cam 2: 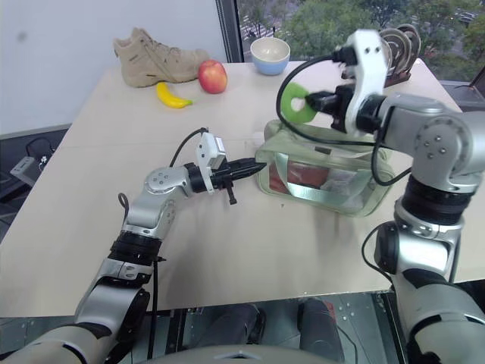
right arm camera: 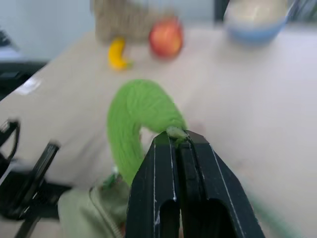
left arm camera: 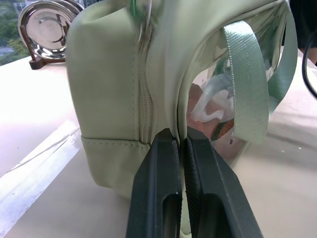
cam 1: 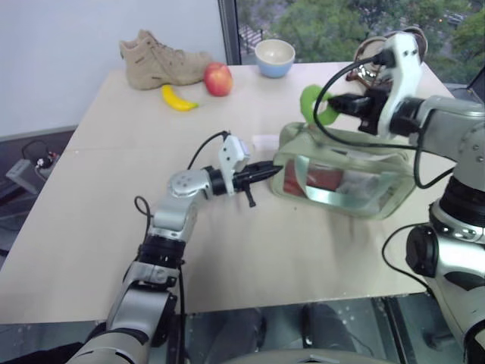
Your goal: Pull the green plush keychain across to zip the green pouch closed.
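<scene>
- The green pouch (cam 1: 341, 178) is seen lying on the pale surface (cam 1: 250, 250), toward 3 o'clock from the middle of the head views, its clear window panel turned to the front and red items visible through it.
- The left gripper (cam 1: 267, 171) is held level at the pouch's 9 o'clock end; its jaws are closed on the pouch's edge seam there, just beside the zipper track (the pinch is plainest in the left wrist view, where the pale strap handle (left arm camera: 247, 84) loops next to the fingers (left arm camera: 158, 188)).
- The green plush keychain (cam 2: 297, 103) is held raised above the pouch's top, at the end nearer the left gripper, by the right gripper (right arm camera: 179, 141), whose jaws are closed on one tip of the curved plush.
- At 11 o'clock on the surface, well apart from the pouch, a tan boot (cam 1: 161, 58), a red apple (cam 1: 218, 79) and a yellow banana (cam 1: 177, 99) are grouped.
- A blue-and-white bowl (cam 1: 274, 58) stands at 12 o'clock near the far edge.
- A metal rack (cam 2: 395, 51) is partly seen behind the right arm.
</scene>
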Motion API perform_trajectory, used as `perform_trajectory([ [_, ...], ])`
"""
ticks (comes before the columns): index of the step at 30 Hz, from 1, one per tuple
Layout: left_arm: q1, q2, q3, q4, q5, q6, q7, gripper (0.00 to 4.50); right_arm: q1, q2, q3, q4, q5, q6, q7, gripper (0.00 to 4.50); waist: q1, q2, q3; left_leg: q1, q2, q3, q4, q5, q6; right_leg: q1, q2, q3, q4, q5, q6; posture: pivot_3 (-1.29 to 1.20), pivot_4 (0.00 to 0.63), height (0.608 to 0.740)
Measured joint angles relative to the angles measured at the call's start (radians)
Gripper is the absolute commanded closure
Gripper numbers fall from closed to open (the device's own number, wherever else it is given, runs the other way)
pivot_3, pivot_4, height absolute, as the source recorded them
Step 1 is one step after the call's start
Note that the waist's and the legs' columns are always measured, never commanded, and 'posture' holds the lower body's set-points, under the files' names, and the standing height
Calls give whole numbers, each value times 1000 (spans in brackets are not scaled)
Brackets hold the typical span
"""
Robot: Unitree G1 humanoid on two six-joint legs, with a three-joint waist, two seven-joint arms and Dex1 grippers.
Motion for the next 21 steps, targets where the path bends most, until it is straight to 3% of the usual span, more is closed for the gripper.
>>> perform_trajectory([
  [6,15,-5,-11,-28,3,11,40,4500,23,-104,44,-86,-7,-43,-3,4477,4,0,0,0,0,0,0,0,0,0,0,0,0,0,0,0,150,740],
  [14,26,-14,-3,-50,2,63,116,4500,223,-315,102,-214,-85,-168,-19,4477,5,0,0,1,0,1,0,0,0,0,0,1,-2,0,0,0,150,740],
  [21,28,-19,2,-65,-9,111,165,4500,403,-347,-51,-244,-157,-186,-73,4477,4,-1,-1,3,0,3,0,0,0,1,0,3,-2,0,0,0,150,740],
])
